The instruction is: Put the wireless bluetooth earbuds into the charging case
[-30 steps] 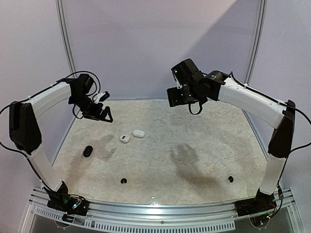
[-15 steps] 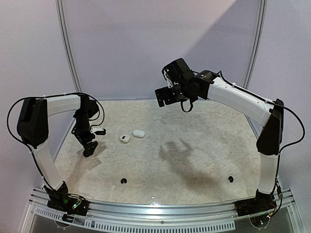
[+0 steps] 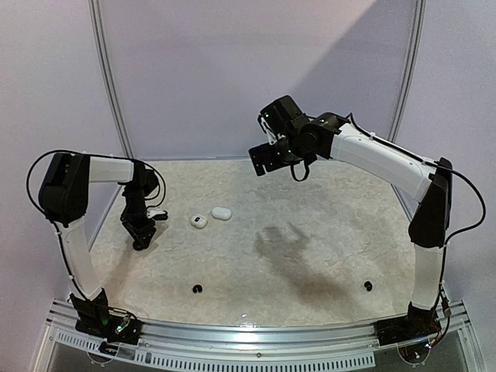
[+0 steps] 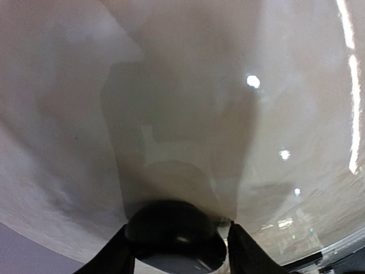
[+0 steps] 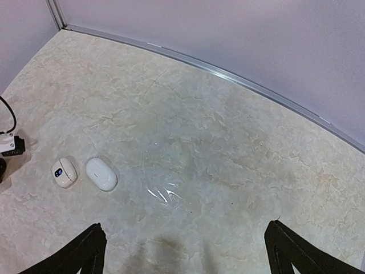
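The left fingers (image 4: 242,254) are clenched against the flanks of a rounded black case (image 4: 171,228), which sits on the desk (image 3: 349,209) at its left side. The right fingers (image 5: 85,251) hang high over the far middle, spread wide and empty. Two white cases (image 5: 101,173) lie side by side just right of the left arm. The black earbuds (image 3: 197,289) rest on the near desk, well apart, the second (image 3: 367,286) toward the right.

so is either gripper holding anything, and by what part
Left gripper flanks the black case at its sides, on the table; whether it grips cannot be told. Right gripper open, empty.
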`<state>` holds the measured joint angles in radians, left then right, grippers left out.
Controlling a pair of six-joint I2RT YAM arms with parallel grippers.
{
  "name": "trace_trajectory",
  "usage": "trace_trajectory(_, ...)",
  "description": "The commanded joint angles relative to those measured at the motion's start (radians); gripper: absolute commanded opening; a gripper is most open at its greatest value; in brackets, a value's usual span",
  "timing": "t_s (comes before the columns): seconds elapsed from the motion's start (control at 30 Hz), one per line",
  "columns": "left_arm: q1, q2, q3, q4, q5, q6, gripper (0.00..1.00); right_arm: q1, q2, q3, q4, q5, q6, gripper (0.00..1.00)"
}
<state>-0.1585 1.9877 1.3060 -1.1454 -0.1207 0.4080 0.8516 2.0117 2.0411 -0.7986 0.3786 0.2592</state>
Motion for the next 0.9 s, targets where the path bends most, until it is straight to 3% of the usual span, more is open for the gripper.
trace_trajectory(0.0, 0.006, 0.024, -0.017, 0.056, 0.003, -0.019, 0.49, 0.002, -0.004, 0.018, -0.02, -0.002, -0.021, 0.99)
trace_trajectory(0.23, -0.008, -0.044, 0.011, 0.006, 0.062, 0.032, 0.11, 0.001, -0.02, 0.016, -0.02, 0.008, -0.042, 0.99)
trace_trajectory(0.37, -0.085, -0.151, 0.055, -0.026, 0.04, 0.133, 0.02, -0.009, -0.042, 0.011, 0.023, -0.048, -0.046, 0.99)
trace_trajectory(0.5, -0.227, -0.313, 0.1, -0.02, 0.026, 0.314, 0.0, -0.071, -0.07, -0.014, 0.086, -0.289, 0.032, 0.99)
trace_trajectory(0.63, -0.36, -0.514, 0.079, 0.085, 0.081, 0.551, 0.0, -0.098, -0.123, -0.07, 0.19, -0.449, 0.114, 0.96)
trace_trajectory(0.77, -0.427, -0.676, -0.012, 0.363, 0.135, 0.683, 0.0, -0.094, -0.141, -0.079, 0.251, -0.555, 0.178, 0.81)
trace_trajectory(0.87, -0.482, -0.749, -0.09, 0.59, 0.138, 0.728, 0.0, -0.047, -0.141, -0.084, 0.291, -0.581, 0.228, 0.77)
